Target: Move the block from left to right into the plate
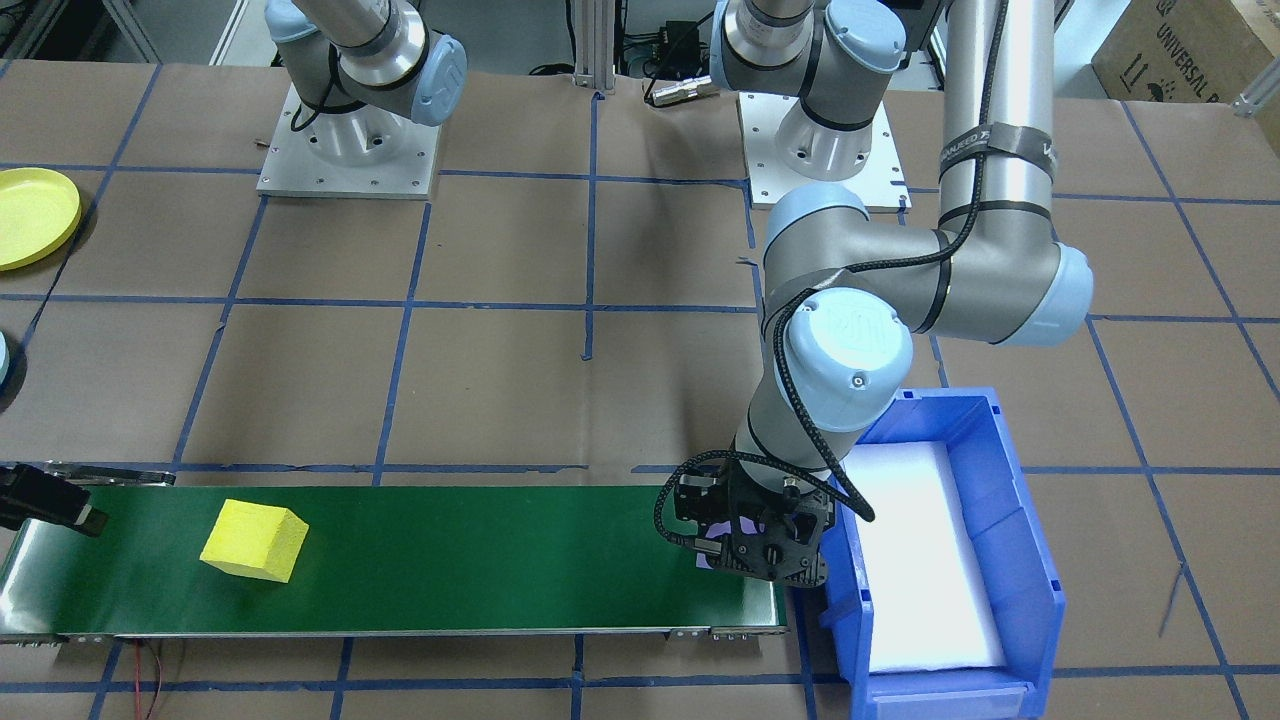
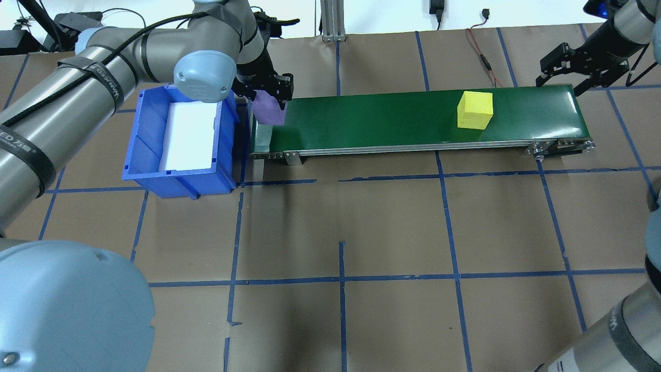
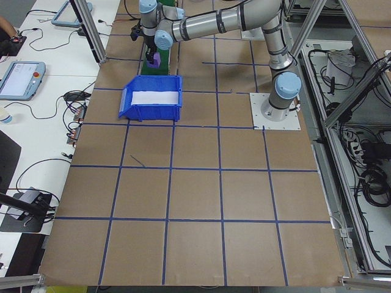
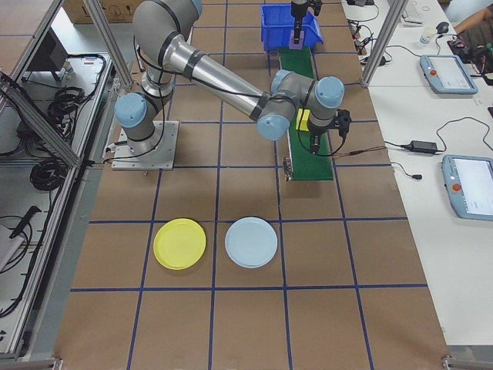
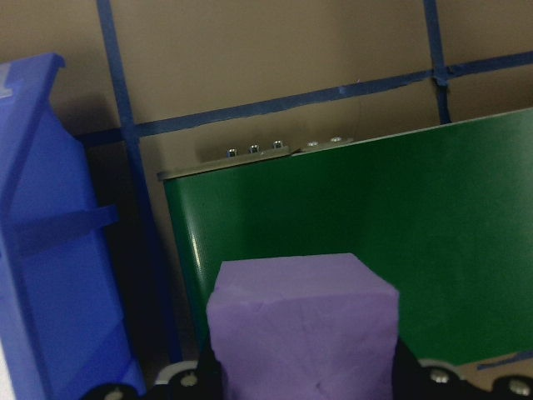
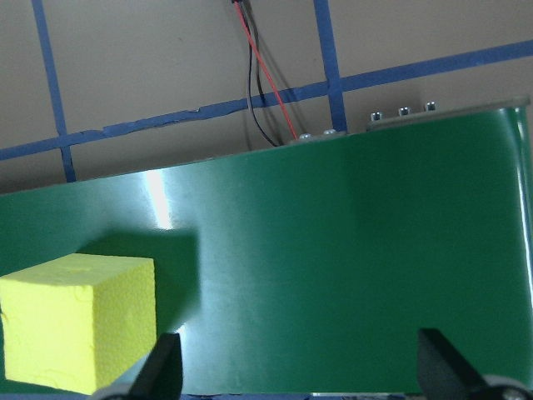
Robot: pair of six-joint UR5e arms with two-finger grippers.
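Yellow block (image 2: 475,109) sits near the belt's (image 2: 387,121) right end; right gripper (image 2: 568,70) gapes beside it, left gripper (image 2: 268,95) grips purple block (image 2: 269,109).

Table (image 2: 392,227): matt brown paper, slightly creased, torn in spots, gridded with blue tape. Conveyor belt (image 2: 392,116), upper centre of the overhead view: smooth green surface with a soft sheen, white glare near the yellow block in the right wrist view; bare metal side rail with screws. Yellow block (image 2: 475,109) and purple block (image 5: 301,332): matt, finely pitted foam. Blue bin (image 2: 150,155), upper left: glossy moulded plastic, matt white lining. Yellow plate (image 4: 179,243): smooth plastic. Arms: brushed metal tubes, smooth pale-blue caps.
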